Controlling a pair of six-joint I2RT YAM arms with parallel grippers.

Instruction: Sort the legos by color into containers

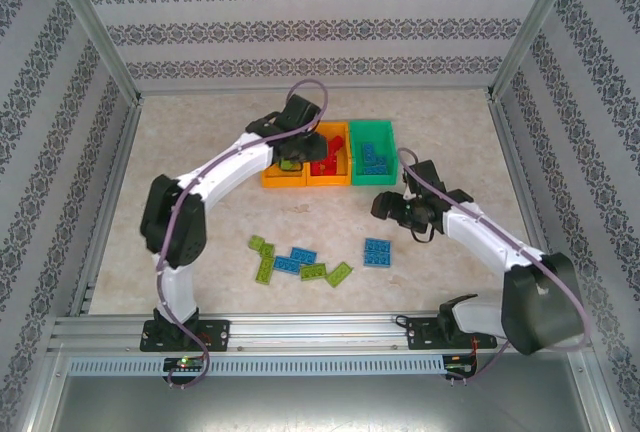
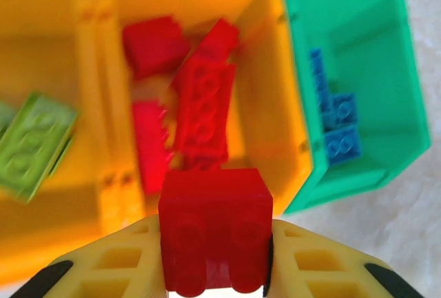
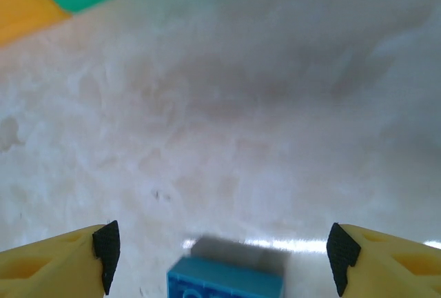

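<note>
The table [image 1: 191, 146] carries three bins at 12 o'clock: an orange bin [image 2: 41, 50] with a green lego [image 2: 34, 143], a middle bin [image 2: 269, 91] with red legos [image 2: 203, 108], and a green bin [image 2: 386, 50] with blue legos [image 2: 337, 129]. The left gripper [image 2: 215, 260] is clamped on a red brick [image 2: 213, 215] above the middle bin's near edge. The right gripper [image 3: 220, 250] hovers at 3 o'clock, jaws apart and empty, with a blue brick [image 3: 224, 281] at 6 o'clock in its wrist view. Loose legos [image 1: 300, 264] lie at 6 o'clock. They look light, stiff and slick; pinching the flat long sides should hold best.
</note>
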